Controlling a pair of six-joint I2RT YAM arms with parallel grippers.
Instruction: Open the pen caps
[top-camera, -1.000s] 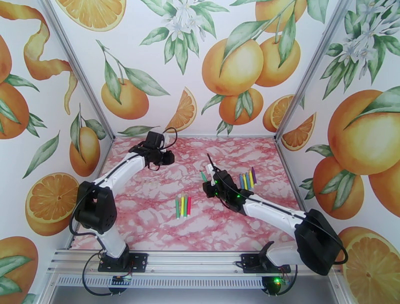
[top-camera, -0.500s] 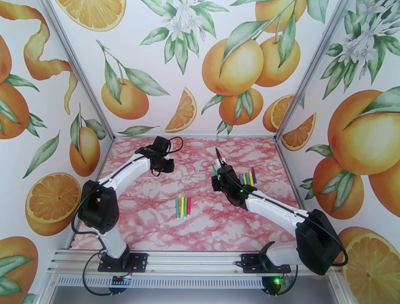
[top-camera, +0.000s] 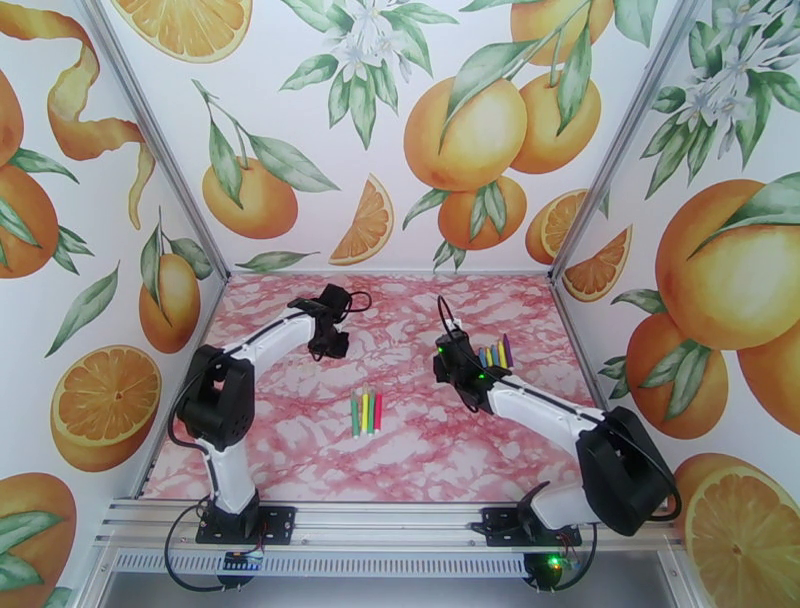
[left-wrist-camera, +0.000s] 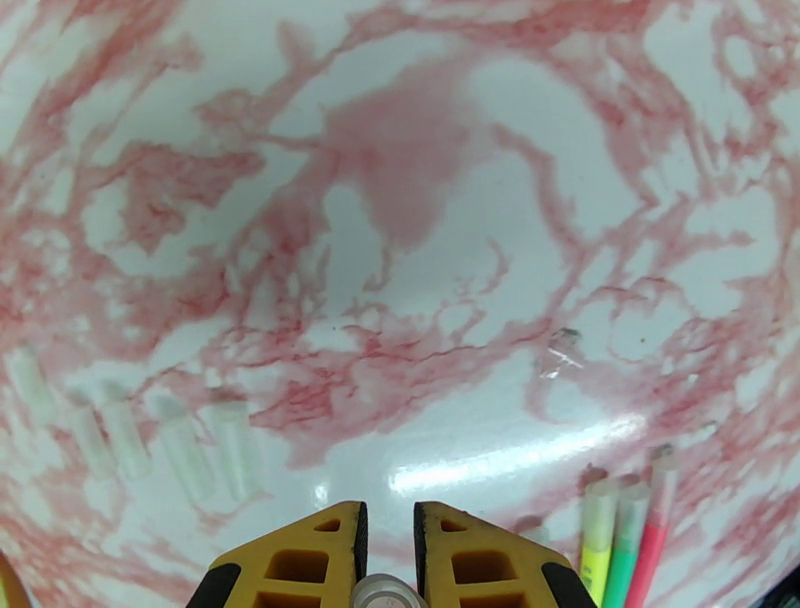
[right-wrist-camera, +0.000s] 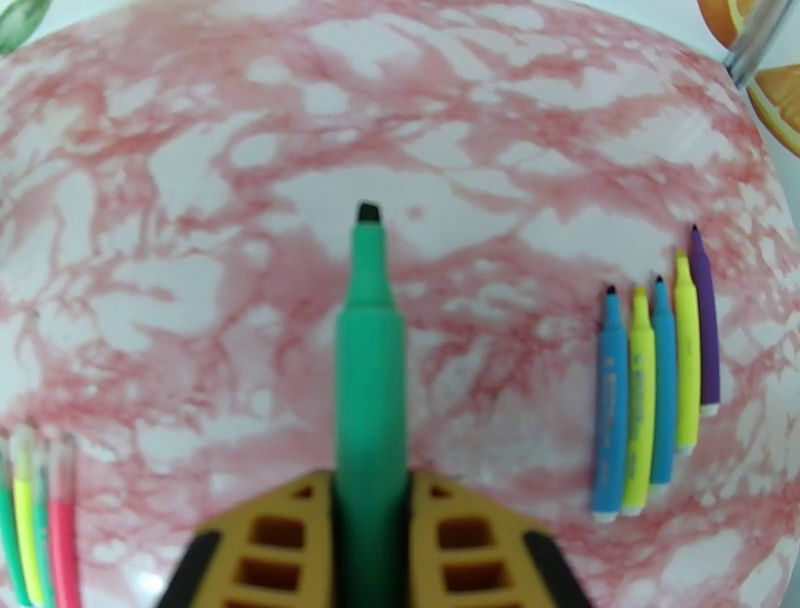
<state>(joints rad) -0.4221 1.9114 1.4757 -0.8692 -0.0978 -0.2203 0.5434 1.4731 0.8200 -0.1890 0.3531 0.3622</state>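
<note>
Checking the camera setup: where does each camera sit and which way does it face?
Top external: high behind the robot, looking down at the table; left arm and right arm show.
Left wrist: on the left arm, facing the table; left hand pinching a clear cap.
Right wrist: on the right arm, facing the table; right hand gripping a green marker.
Shared: all three see the capped pens.

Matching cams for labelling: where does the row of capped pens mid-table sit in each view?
Top external: capped pens at the centre of the table.
Left wrist: bottom right corner, right of the left gripper.
Right wrist: bottom left corner, left of the right gripper.
Shared landmark: the red pen is the row's rightmost in every view.
</note>
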